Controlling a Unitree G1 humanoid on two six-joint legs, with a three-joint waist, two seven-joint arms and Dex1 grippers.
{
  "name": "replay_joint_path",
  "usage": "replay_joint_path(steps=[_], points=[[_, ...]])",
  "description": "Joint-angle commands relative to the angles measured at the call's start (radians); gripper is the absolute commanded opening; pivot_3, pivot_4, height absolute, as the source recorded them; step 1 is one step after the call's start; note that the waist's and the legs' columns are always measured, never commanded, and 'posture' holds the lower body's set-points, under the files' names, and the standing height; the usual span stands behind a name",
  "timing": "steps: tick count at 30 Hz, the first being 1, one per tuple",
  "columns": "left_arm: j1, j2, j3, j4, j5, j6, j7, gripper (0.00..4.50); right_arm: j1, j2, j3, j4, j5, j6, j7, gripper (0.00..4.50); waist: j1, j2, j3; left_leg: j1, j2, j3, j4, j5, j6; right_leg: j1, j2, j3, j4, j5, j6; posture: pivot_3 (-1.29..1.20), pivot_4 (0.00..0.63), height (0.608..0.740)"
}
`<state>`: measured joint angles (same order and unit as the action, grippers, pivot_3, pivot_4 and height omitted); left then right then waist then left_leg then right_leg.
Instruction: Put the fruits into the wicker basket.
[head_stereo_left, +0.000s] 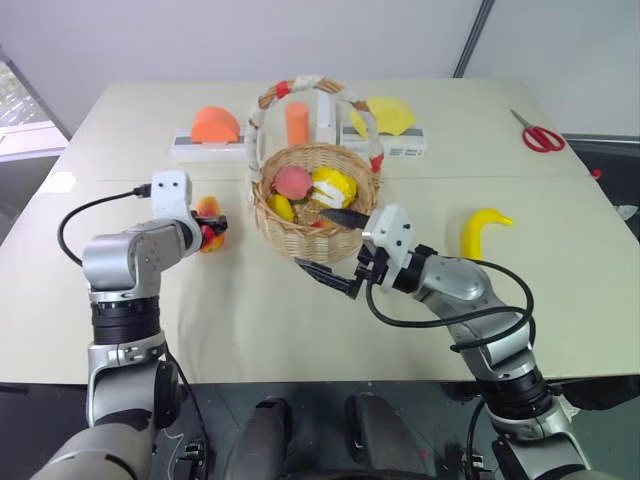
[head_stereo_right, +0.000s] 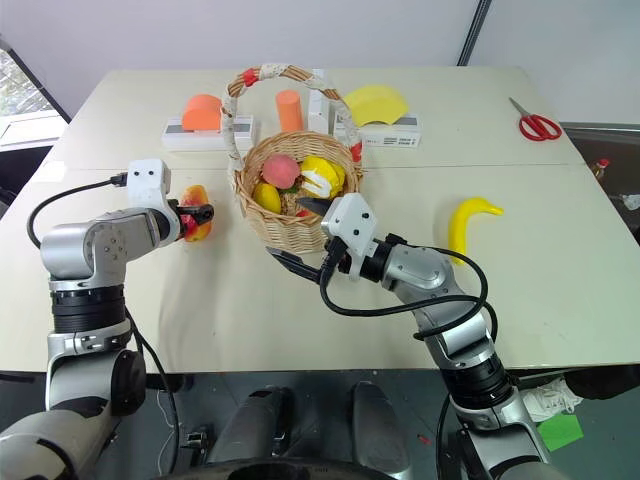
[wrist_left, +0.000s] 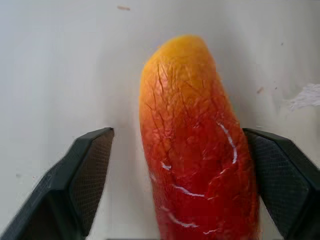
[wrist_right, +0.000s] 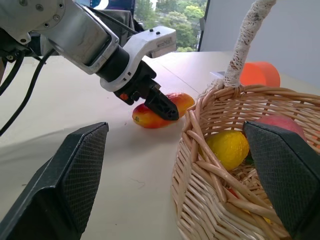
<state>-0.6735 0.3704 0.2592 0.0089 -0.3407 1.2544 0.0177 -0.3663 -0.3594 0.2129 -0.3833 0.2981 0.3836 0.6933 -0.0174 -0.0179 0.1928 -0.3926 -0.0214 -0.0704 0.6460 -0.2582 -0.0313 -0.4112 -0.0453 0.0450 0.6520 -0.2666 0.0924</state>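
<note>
Red and yellow, the mango (wrist_left: 195, 150) lies on the table (head_stereo_left: 250, 320), just left of the wicker basket (head_stereo_left: 290, 228). The left gripper (wrist_right: 157, 107) has its two fingers on both sides of the mango; one finger seems to touch it, the other is a little apart, so it is not yet pinched. The right gripper (head_stereo_left: 335, 245) waits spread wide beside the basket, holding nothing. The banana (head_stereo_left: 482, 231) lies far on the right. I think the wrinkled mango could roll or slip out if the fingers press off its middle.
</note>
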Motion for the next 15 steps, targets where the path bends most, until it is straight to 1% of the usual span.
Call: replay_joint_path(steps=[1,2,3,4,5,8,10,12,14,15], points=[[-0.018,0.004,0.019,-0.011,0.018,-0.017,-0.001,2.71,-0.002,0.011,0.001,-0.039,0.003,-0.027,-0.005,4.5,0.0,0.0,0.0,0.0,0.0,0.0,0.0,0.0,0.0,0.0,0.0,0.0,0.0,0.0,0.0,0.0,0.15,0.74],[-0.013,0.017,0.006,-0.013,0.027,-0.02,-0.006,2.2,-0.002,0.012,0.001,-0.039,0.002,-0.028,-0.005,4.5,0.0,0.0,0.0,0.0,0.0,0.0,0.0,0.0,0.0,0.0,0.0,0.0,0.0,0.0,0.0,0.0,0.15,0.74],[-0.009,0.026,-0.004,-0.015,0.033,-0.021,-0.01,1.81,-0.002,0.012,0.001,-0.04,0.002,-0.029,-0.005,4.5,0.0,0.0,0.0,0.0,0.0,0.0,0.0,0.0,0.0,0.0,0.0,0.0,0.0,0.0,0.0,0.0,0.15,0.74],[-0.003,0.047,-0.008,-0.016,0.04,-0.034,-0.021,1.61,-0.003,0.013,0.001,-0.039,0.002,-0.029,-0.005,4.5,0.0,0.0,0.0,0.0,0.0,0.0,0.0,0.0,0.0,0.0,0.0,0.0,0.0,0.0,0.0,0.0,0.15,0.74],[0.002,0.061,-0.009,-0.019,0.043,-0.042,-0.03,1.61,-0.002,0.013,0.001,-0.042,0.002,-0.029,-0.005,4.5,-0.002,0.0,0.0,0.0,0.0,0.0,0.0,0.0,0.0,0.0,0.0,0.0,0.0,0.0,0.0,0.0,0.15,0.74],[0.073,0.155,0.027,-0.129,-0.013,-0.14,-0.186,1.61,-0.002,0.01,-0.003,-0.045,0.003,-0.029,-0.006,4.5,-0.009,0.0,0.0,0.0,0.001,0.0,-0.001,0.0,0.0,-0.001,0.0,0.0,0.0,0.0,0.0,0.0,0.15,0.74],[0.161,0.225,0.1,-0.25,-0.14,-0.174,-0.378,1.61,-0.002,0.006,-0.009,-0.046,0.006,-0.027,-0.005,4.5,-0.011,0.0,0.0,0.0,0.001,0.0,-0.002,0.001,-0.001,-0.002,0.0,0.001,0.0,0.0,0.0,0.0,0.15,0.74],[0.251,0.296,0.14,-0.374,-0.245,-0.197,-0.539,1.61,-0.003,0.002,-0.016,-0.043,0.01,-0.027,-0.001,4.5,-0.012,0.0,0.0,0.0,0.001,0.001,-0.002,0.001,-0.002,-0.002,-0.001,0.001,0.0,0.0,-0.001,0.0,0.15,0.74],[0.309,0.357,0.127,-0.489,-0.304,-0.242,-0.656,1.61,-0.009,-0.004,-0.025,-0.032,0.014,-0.028,0.004,4.5,-0.007,0.0,0.0,-0.001,0.001,0.001,-0.003,0.0,-0.002,-0.001,-0.002,0.001,-0.002,0.0,-0.001,0.0,0.15,0.74],[0.309,0.364,0.118,-0.522,-0.337,-0.238,-0.677,1.61,-0.012,-0.007,-0.029,-0.024,0.016,-0.029,0.007,4.5,0.0,0.0,0.0,-0.001,0.001,0.001,-0.003,0.0,-0.002,-0.001,-0.003,0.001,-0.002,0.0,-0.001,0.0,0.15,0.74]])
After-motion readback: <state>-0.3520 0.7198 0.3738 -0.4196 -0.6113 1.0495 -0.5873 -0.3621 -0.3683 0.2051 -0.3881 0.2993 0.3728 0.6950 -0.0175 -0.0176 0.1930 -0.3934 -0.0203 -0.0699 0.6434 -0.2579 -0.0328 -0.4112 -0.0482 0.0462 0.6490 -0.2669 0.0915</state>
